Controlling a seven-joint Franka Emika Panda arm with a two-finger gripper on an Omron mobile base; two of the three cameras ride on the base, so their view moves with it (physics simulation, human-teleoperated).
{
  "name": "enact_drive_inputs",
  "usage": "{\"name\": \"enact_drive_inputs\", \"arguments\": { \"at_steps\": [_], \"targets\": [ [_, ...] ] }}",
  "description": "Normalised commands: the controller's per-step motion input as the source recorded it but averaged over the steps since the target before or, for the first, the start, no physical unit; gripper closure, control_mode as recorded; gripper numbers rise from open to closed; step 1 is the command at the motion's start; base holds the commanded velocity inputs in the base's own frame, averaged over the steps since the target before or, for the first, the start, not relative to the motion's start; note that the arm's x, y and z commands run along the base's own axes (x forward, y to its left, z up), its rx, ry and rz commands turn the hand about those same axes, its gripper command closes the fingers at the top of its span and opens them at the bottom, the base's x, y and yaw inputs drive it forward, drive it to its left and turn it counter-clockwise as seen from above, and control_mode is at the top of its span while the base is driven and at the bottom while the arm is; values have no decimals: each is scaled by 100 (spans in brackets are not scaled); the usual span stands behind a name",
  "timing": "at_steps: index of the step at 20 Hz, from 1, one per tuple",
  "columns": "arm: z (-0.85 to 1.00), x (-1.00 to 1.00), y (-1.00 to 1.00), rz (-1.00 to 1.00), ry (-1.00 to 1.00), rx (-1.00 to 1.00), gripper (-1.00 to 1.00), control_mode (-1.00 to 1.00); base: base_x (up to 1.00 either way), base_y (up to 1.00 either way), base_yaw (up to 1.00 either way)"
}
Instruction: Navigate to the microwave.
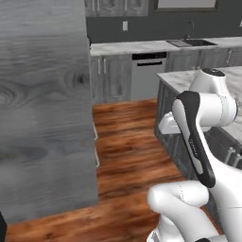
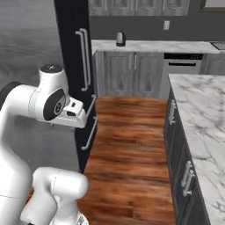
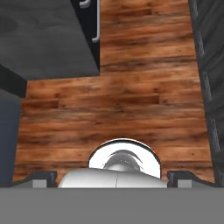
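The microwave is out of view. My arm is folded up over the base, with the hand [image 2: 74,112] pointing down at the wooden floor [image 3: 131,96]. In the hand view my gripper [image 3: 112,178] is open, its two dark fingertips [image 3: 43,177] wide apart at the bottom with nothing between them. Under the gripper lies floor and part of my own base.
A tall grey wood-grain panel [image 1: 45,108] stands close on the left, with the black fridge [image 2: 74,66] and its long handles beyond it. A marble-topped island [image 2: 200,114] runs along the right. The back counter [image 1: 142,46] holds a sink [image 1: 191,42], with a dishwasher [image 1: 149,73] below. A floor aisle [image 2: 127,140] leads between them.
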Motion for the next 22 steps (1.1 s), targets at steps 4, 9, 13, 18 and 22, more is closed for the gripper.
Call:
{"name": "enact_drive_inputs", "arguments": {
  "at_steps": [4, 9, 13, 18, 22],
  "targets": [
    [0, 0, 0, 0, 0, 0, -100, 100, 100, 0, 0],
    [0, 0, 0, 0, 0, 0, -100, 100, 100, -9, 0],
    [0, 0, 0, 0, 0, 0, -100, 100, 100, -17, 0],
    [0, 0, 0, 0, 0, 0, -100, 100, 100, -50, 3],
    [0, 0, 0, 0, 0, 0, -100, 100, 100, -44, 3]
  ]
}}
